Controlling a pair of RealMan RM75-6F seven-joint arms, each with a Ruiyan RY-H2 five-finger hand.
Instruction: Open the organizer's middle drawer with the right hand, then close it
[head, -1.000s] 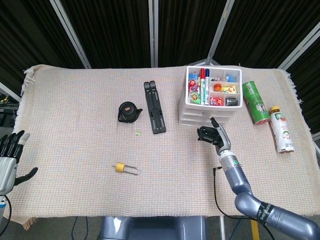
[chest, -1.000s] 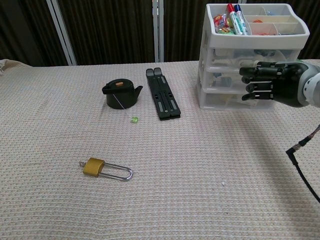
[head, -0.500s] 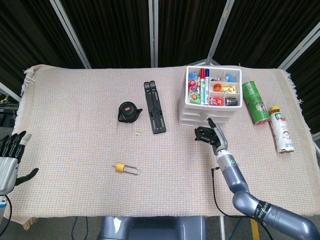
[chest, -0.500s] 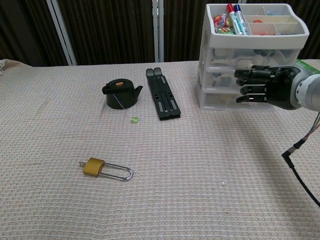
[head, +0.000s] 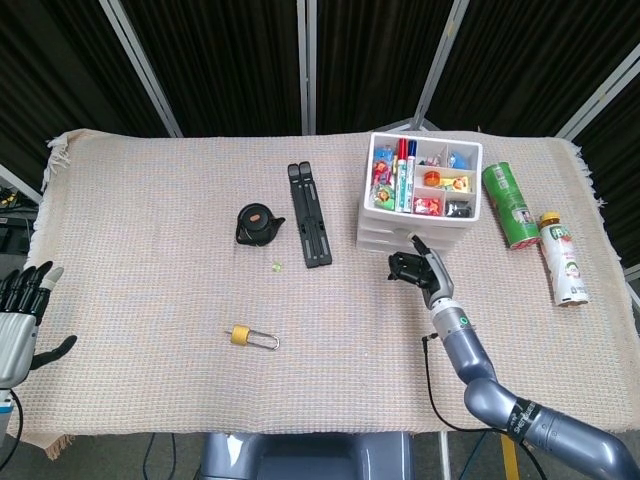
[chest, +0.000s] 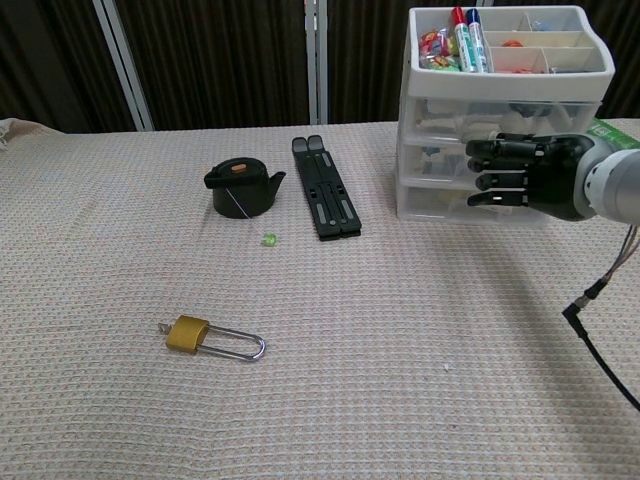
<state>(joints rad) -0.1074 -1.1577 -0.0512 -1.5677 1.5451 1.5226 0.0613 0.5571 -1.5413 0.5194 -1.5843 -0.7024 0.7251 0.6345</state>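
Observation:
The white three-drawer organizer (head: 420, 215) (chest: 440, 120) stands at the back right, its top tray full of markers and small items. All the drawers look pushed in. My right hand (head: 413, 268) (chest: 525, 180) is right against the organizer's front, at the height of the middle drawer (chest: 440, 160). Its fingers (chest: 495, 165) point left and lie across the drawer front. Whether they hook the drawer's handle is hidden behind the hand. My left hand (head: 20, 318) hangs off the table's left edge with its fingers apart, holding nothing.
A black folding stand (head: 310, 228) (chest: 325, 195) lies left of the organizer, and a black round case (head: 258, 224) (chest: 240, 187) left of that. A brass padlock (chest: 210, 337) and a green bead (chest: 268, 240) lie nearer. A green can (head: 508, 205) and a bottle (head: 563, 258) lie right of the organizer.
My right hand has moved left and in against the drawer fronts. The organizer has shifted slightly to the left. The left hand has barely moved.

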